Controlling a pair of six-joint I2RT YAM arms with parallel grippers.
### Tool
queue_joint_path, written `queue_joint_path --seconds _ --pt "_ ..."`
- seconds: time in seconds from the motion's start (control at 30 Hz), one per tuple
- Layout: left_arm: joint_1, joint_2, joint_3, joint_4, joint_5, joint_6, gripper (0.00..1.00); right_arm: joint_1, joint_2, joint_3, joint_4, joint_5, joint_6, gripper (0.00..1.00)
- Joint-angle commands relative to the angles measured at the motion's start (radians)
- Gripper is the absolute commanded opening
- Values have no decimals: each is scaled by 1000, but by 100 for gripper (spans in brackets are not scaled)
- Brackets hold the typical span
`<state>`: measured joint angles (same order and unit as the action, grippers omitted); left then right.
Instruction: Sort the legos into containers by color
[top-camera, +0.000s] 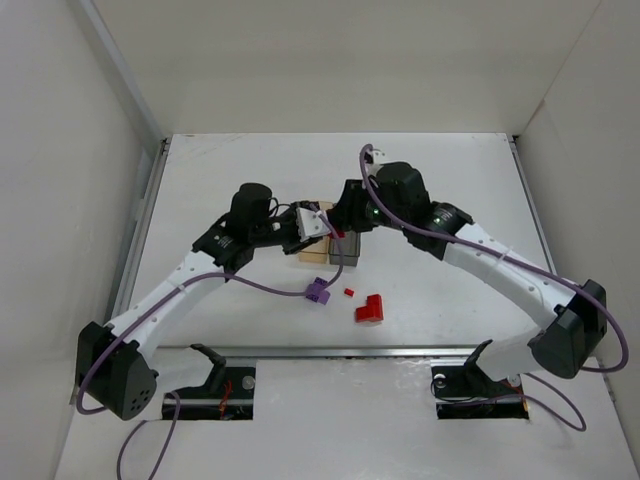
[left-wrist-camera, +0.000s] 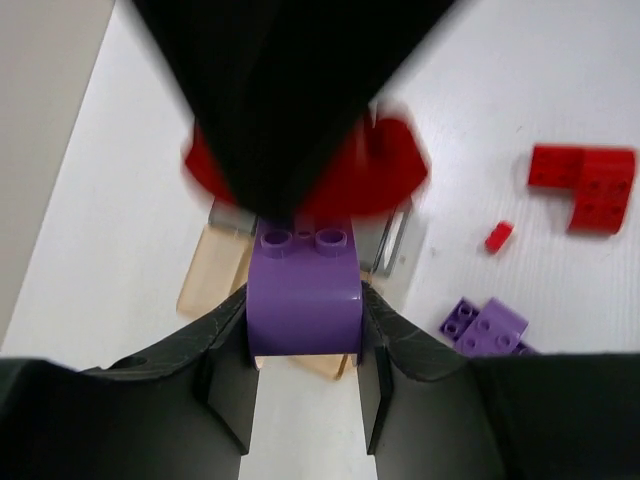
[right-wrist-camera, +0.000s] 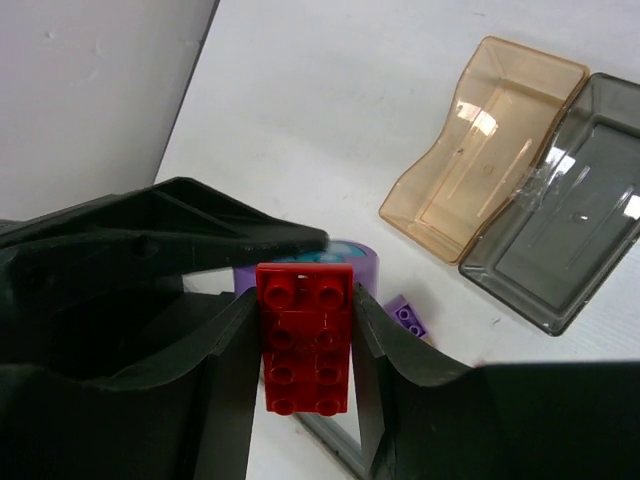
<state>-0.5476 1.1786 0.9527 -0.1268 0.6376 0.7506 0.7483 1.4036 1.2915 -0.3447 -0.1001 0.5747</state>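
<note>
My left gripper (left-wrist-camera: 303, 302) is shut on a light purple brick (left-wrist-camera: 303, 295), its studs pointing toward the camera. My right gripper (right-wrist-camera: 305, 300) is shut on a red studded plate (right-wrist-camera: 305, 340). In the right wrist view the purple brick (right-wrist-camera: 362, 266) sits right behind the red plate. Both grippers meet above the containers, left gripper (top-camera: 318, 226) facing right gripper (top-camera: 345, 218). The orange-tan container (right-wrist-camera: 480, 150) and the smoky grey container (right-wrist-camera: 560, 240) lie side by side, showing nothing inside. On the table lie a purple lego (top-camera: 318, 291), a tiny red lego (top-camera: 349, 292) and an L-shaped red lego (top-camera: 369, 309).
White walls close in the table (top-camera: 450, 190) on the left, right and back. A metal rail (top-camera: 330, 351) runs along the near edge by the arm bases. In the left wrist view the right gripper's black body (left-wrist-camera: 290, 90) fills the top and hides most of the containers.
</note>
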Motion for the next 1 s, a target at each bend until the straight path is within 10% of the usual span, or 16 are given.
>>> queue_joint_path --seconds 0.0,0.53,0.97 --pt "54 -56 -27 -72 -166 -57 0 -111 -11 46 -8 62 -13 0" --pt "83 -172 -140 0 -375 -270 0 -129 506 310 56 -46 -3 2" --pt "92 -74 -83 93 -339 -280 0 -129 577 368 53 -159 -55 92"
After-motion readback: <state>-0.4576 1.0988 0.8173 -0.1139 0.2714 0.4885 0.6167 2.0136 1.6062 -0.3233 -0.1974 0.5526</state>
